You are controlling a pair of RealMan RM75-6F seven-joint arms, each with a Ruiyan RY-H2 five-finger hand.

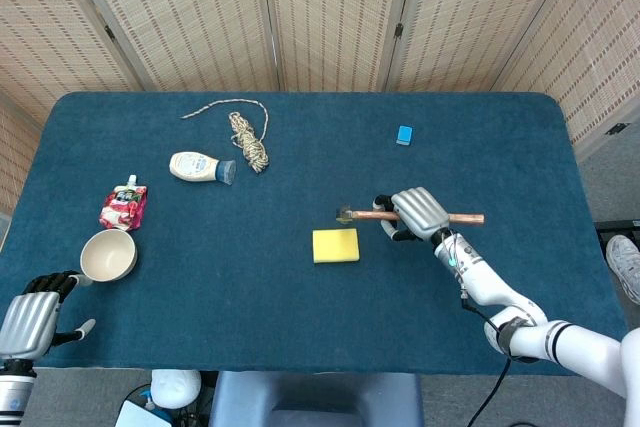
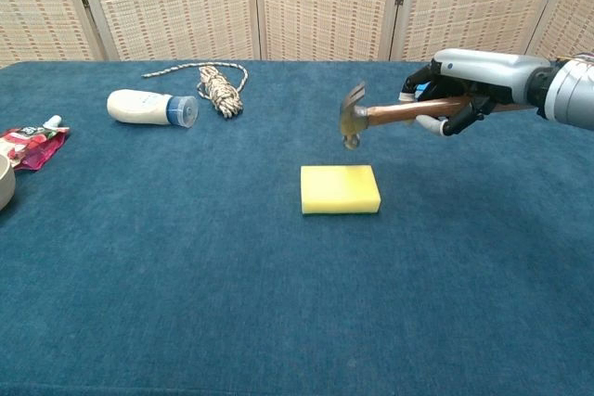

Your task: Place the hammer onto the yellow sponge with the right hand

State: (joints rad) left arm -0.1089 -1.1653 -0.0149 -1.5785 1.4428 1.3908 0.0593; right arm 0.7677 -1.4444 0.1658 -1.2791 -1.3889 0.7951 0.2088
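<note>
Now, nearest the robot, the left hand (image 1: 27,321) rests idle at the counter (image 2: 278,322) edge with nothing held, its fingers loosely curled. Farther out, the right hand (image 2: 461,90) has its fingers wrapped around the hammer (image 2: 390,113) handle, carrying it in the air with the head just beyond the far edge of the yellow sponge (image 2: 340,188), so the transport step looks nearly done and the next move calls for easing nearer and lowering. Beyond the fingers lie a blue block (image 1: 404,134), bottle (image 1: 200,166) and rope (image 1: 248,137), none in the way.
</note>
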